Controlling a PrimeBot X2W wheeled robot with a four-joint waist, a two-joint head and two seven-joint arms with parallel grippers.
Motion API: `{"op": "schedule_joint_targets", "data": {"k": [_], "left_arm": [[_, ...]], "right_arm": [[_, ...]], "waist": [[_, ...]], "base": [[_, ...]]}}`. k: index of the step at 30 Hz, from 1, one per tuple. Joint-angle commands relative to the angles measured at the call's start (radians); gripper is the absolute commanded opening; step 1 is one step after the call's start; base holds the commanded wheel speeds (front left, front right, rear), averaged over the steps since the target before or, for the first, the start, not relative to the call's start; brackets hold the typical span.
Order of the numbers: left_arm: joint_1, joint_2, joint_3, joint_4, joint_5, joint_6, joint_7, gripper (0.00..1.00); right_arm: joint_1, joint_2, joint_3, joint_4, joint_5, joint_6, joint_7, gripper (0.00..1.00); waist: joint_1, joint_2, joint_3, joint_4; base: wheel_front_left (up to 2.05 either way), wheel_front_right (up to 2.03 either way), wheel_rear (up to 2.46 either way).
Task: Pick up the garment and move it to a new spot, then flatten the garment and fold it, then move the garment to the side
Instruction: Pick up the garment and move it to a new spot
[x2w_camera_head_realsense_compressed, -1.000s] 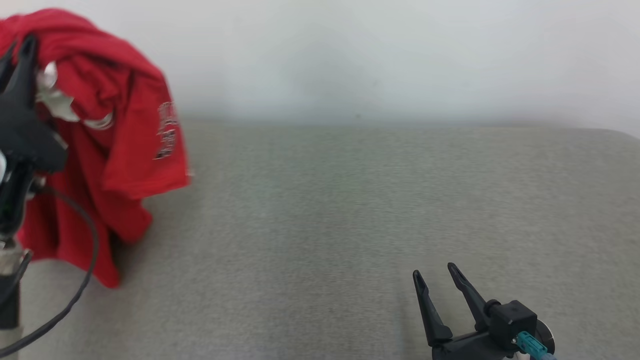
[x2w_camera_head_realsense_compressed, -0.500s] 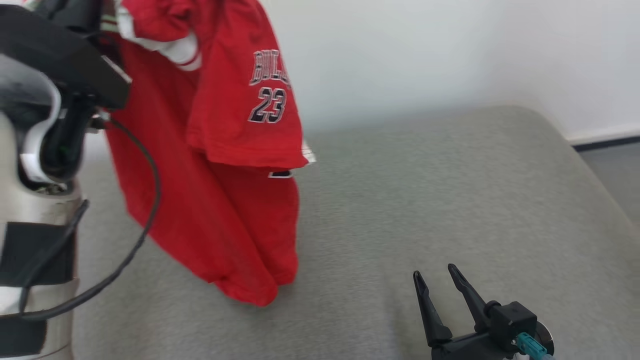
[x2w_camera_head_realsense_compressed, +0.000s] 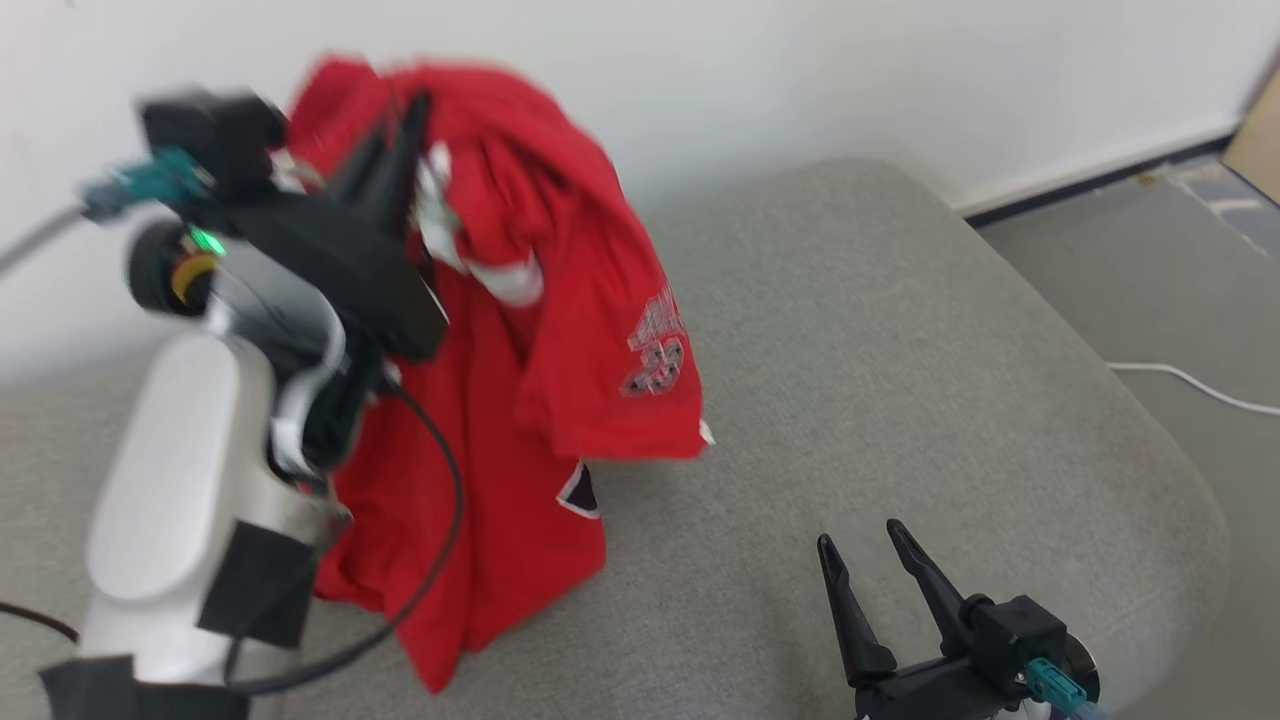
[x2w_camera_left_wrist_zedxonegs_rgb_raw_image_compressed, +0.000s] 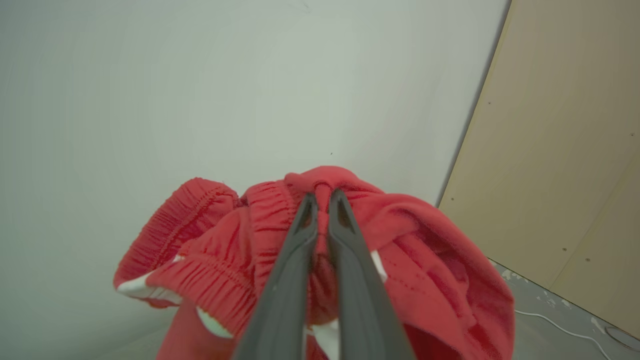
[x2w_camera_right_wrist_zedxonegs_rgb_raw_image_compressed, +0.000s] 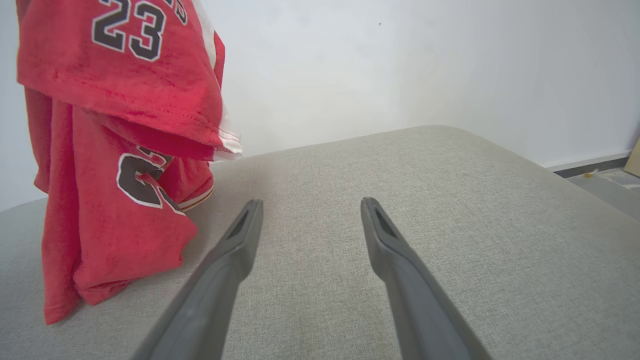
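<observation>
The garment (x2w_camera_head_realsense_compressed: 520, 380) is red with white trim and a black number 23. It hangs from my left gripper (x2w_camera_head_realsense_compressed: 415, 110), which is raised at the upper left and shut on its bunched top. In the left wrist view the closed fingers (x2w_camera_left_wrist_zedxonegs_rgb_raw_image_compressed: 295, 260) pinch the gathered red cloth (x2w_camera_left_wrist_zedxonegs_rgb_raw_image_compressed: 430, 280). The garment's lower hem hangs over the grey cushioned surface (x2w_camera_head_realsense_compressed: 900, 380). My right gripper (x2w_camera_head_realsense_compressed: 860, 550) stands open low at the lower right, nothing between its fingers. In the right wrist view the hanging garment (x2w_camera_right_wrist_zedxonegs_rgb_raw_image_compressed: 115, 150) is to the left of its open fingers (x2w_camera_right_wrist_zedxonegs_rgb_raw_image_compressed: 235, 250).
The grey cushion's rounded right edge (x2w_camera_head_realsense_compressed: 1150, 440) drops to a grey floor with a white cable (x2w_camera_head_realsense_compressed: 1200, 385). A white wall (x2w_camera_head_realsense_compressed: 800, 80) runs behind. A tan board (x2w_camera_left_wrist_zedxonegs_rgb_raw_image_compressed: 570, 150) leans at the right. A black cable (x2w_camera_head_realsense_compressed: 440, 540) loops from my left arm.
The head camera has swung, so the whole picture shifted and the cushion's right edge and floor came into view. The garment stays hanging in my left gripper. The right gripper stays open.
</observation>
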Motion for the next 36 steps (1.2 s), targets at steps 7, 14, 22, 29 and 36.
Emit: {"op": "schedule_joint_targets", "data": {"k": [7, 14, 22, 29, 36], "left_arm": [[0.141, -0.027, -0.090, 0.161, 0.053, 0.005, -0.022, 0.00], [0.228, -0.054, -0.163, 0.272, 0.087, 0.003, -0.051, 0.00], [0.292, -0.042, -0.201, 0.266, 0.151, 0.038, -0.182, 1.00], [0.408, -0.016, -0.167, 0.170, 0.170, 0.100, -0.358, 1.00], [0.590, 0.011, -0.096, 0.046, 0.138, 0.141, -0.494, 1.00]], "right_arm": [[0.012, 0.001, -0.003, -0.011, 0.000, -0.002, 0.006, 1.00], [0.023, 0.001, -0.016, -0.029, -0.007, -0.002, 0.011, 1.00], [0.041, 0.000, -0.041, -0.037, -0.010, -0.002, 0.019, 1.00], [0.076, -0.014, -0.082, -0.056, -0.020, -0.002, 0.030, 1.00], [0.125, -0.032, -0.136, -0.095, -0.030, -0.002, 0.047, 1.00]], "waist": [[0.0000, 0.0000, 0.084, -0.052], [0.0000, 0.0000, 0.102, -0.026], [0.0000, 0.0000, 0.073, 0.055], [0.0000, 0.0000, 0.022, 0.133], [0.0000, 0.0000, -0.026, 0.221]], "base": [[0.00, 0.00, 0.00], [0.00, 0.00, 0.00], [0.00, 0.00, 0.00], [0.00, 0.00, 0.00], [0.00, 0.00, 0.00]]}}
